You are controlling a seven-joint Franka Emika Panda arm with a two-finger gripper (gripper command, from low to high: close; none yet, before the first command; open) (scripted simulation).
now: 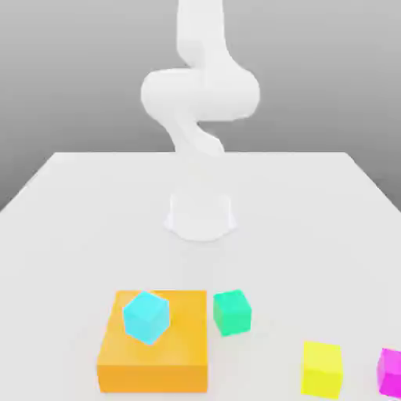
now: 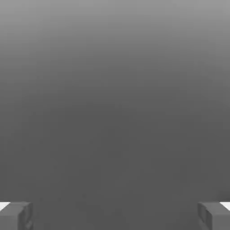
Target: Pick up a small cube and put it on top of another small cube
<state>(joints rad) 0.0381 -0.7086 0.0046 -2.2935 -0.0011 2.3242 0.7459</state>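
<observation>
The small magenta-pink cube (image 1: 391, 372) sits on the white table at the near edge, far to the exterior view's right and partly cut off by the picture's edge. The small cyan cube (image 1: 146, 316) rests on top of a flat orange block (image 1: 154, 360) toward the exterior view's left. In the hand view my gripper (image 2: 115, 216) is open: its grey fingertips (image 2: 15, 215) stand far apart with nothing between them, against a plain grey background. No cube is near the fingers.
A green cube (image 1: 232, 312) stands just to the right of the orange block. A yellow cube (image 1: 322, 369) lies between the green and magenta cubes. The white arm (image 1: 200, 94) rises from its base (image 1: 200, 218) at mid-table and leaves the picture's top.
</observation>
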